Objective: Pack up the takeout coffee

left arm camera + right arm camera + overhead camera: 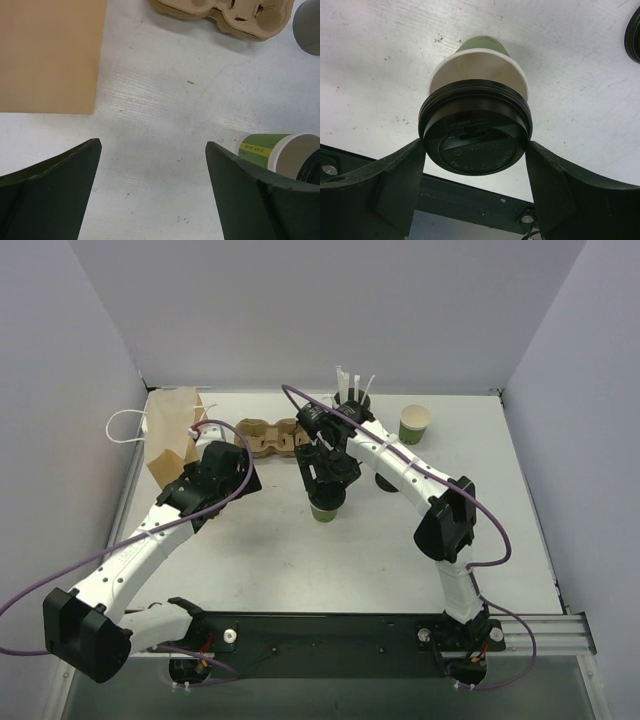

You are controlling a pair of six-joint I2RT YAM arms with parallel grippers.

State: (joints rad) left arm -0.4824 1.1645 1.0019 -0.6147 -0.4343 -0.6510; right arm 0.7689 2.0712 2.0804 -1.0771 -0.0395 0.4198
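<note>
Right hand (475,145) is pinching the takeout coffee's lid. Its fingers (395,185) sit against opposite sides of the black lid (475,142), at the rim. The cup stands open below the lid: white band, then green wall.

The coffee is around mid-desk, a bit toward the far edge, on the near side of the cardboard cup carrier (270,436).

Left hand (152,145) is spread wide with nothing between the fingers, over bare desk toward the left edge. Its wrist view catches the coffee at lower right and the carrier at the top.

- Brown paper bag (172,440) with white handles stands in the far-left corner, just beyond the left hand.
- Carrier lies along the far edge, between the bag and the straw holder (352,400).
- Straw holder has white straws sticking up.
- Lidless green cup (415,423) is upright to the right of the holder, well apart from the coffee.
</note>
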